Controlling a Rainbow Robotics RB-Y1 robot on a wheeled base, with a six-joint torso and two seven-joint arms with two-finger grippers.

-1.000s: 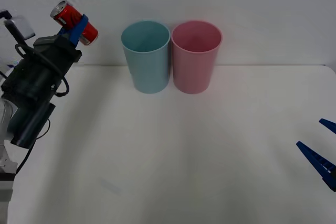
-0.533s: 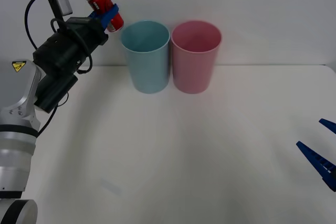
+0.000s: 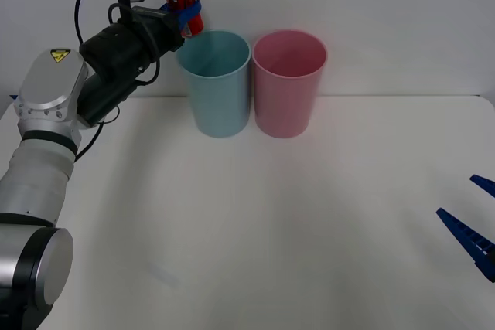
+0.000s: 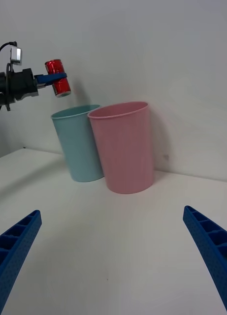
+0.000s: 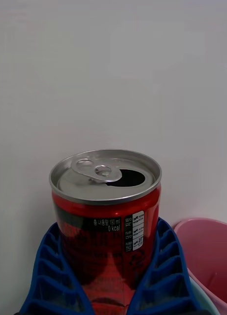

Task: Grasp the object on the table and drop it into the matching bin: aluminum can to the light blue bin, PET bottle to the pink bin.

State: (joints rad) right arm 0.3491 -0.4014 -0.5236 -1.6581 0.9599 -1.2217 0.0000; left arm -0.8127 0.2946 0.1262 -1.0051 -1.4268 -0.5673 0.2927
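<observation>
My left gripper (image 3: 186, 13) is shut on the small red aluminum can (image 3: 182, 4), holding it in the air just above the left rim of the light blue bin (image 3: 216, 86). The can's silver top is open at the tab, and blue ribbed fingers (image 5: 49, 266) clasp both sides of the can (image 5: 106, 221). From the right wrist view the can (image 4: 57, 77) hangs above and left of the light blue bin (image 4: 79, 145). The pink bin (image 3: 288, 83) stands touching the blue one on its right. My right gripper (image 3: 473, 226) rests open at the table's right edge.
Both bins stand at the far edge of the white table (image 3: 255, 229), against a plain white wall. The pink bin's rim (image 5: 207, 236) shows beside the can in the left wrist view.
My left arm has swung right with the can, from the far left to just above the blue bin's left rim. The right arm has not moved.
</observation>
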